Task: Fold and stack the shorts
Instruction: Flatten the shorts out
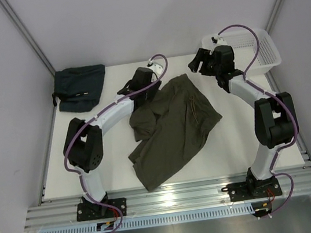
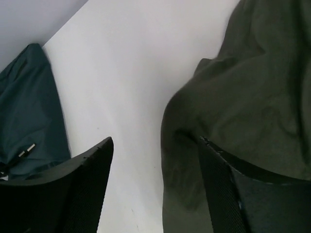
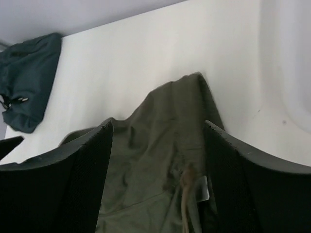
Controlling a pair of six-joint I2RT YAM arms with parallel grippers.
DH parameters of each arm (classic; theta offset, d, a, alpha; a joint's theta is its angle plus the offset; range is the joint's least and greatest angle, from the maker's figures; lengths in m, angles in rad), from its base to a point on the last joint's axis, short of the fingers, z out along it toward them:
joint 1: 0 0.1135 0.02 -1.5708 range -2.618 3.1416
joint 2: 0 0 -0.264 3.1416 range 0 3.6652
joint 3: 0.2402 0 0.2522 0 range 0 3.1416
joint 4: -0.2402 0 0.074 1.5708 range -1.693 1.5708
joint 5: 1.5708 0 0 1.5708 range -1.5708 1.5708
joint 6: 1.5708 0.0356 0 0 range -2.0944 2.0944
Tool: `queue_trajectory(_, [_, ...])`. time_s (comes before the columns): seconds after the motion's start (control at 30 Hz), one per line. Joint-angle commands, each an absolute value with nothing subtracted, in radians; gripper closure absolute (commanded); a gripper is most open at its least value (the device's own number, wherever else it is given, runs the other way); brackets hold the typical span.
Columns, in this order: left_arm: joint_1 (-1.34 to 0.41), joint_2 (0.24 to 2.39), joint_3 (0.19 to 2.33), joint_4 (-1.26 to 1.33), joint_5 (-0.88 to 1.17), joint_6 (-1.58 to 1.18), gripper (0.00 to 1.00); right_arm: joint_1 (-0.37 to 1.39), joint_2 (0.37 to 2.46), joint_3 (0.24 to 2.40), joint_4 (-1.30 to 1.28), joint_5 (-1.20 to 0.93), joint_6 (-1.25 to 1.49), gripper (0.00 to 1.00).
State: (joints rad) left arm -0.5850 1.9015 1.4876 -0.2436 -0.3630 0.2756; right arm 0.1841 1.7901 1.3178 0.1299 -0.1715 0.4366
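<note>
Left wrist view: crumpled shorts [image 2: 243, 97] lie partly under the right finger of the left claw [image 2: 155, 141], which is spread empty; limp, light cloth, likely best pinched at an edge.

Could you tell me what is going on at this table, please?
Two robot arms are working on olive shorts, which lie rumpled and unfolded in the middle of the table. The left hand is open at their far left edge, and the right hand is open near their far corner. Neither holds anything. A dark folded garment lies in the far left corner, and a white basket stands at the far right.
</note>
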Motion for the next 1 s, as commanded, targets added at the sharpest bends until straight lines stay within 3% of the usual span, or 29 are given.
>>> queue_trajectory(0.0, [-0.543, 1.774, 1.453, -0.134, -0.361, 0.155, 0.26, 0.181, 1.730, 1.364, 0.108, -0.057, 0.433, 0.23])
queue_trajectory(0.07, [-0.517, 1.715, 1.367, -0.083, -0.307, 0.065, 0.17, 0.178, 1.694, 1.370, 0.084, -0.057, 0.423, 0.23])
queue_trajectory(0.1, [-0.508, 1.657, 1.349, -0.071, -0.289, 0.034, 0.08, 0.181, 1.680, 1.368, 0.065, -0.063, 0.414, 0.23])
queue_trajectory(0.2, [-0.470, 1.562, 1.243, -0.060, -0.233, -0.093, 0.01, 0.183, 1.634, 1.356, 0.034, -0.155, 0.405, 0.24])
queue_trajectory(0.37, [-0.362, 1.499, 1.088, -0.112, -0.066, -0.290, 0.01, 0.193, 1.592, 1.293, 0.006, -0.294, 0.408, 0.29])
queue_trajectory(0.4, [-0.341, 1.493, 1.054, -0.086, 0.049, -0.314, 0.01, 0.195, 1.577, 1.273, 0.006, -0.307, 0.411, 0.30])
queue_trajectory(0.6, [-0.224, 1.425, 0.697, 0.393, 0.429, -0.432, 0.01, 0.218, 1.523, 1.114, 0.058, -0.351, 0.439, 0.33])
queue_trajectory(0.97, [-0.222, 1.552, 0.683, 0.431, 0.528, -0.381, 0.01, 0.222, 1.470, 0.939, 0.135, -0.400, 0.449, 0.36])
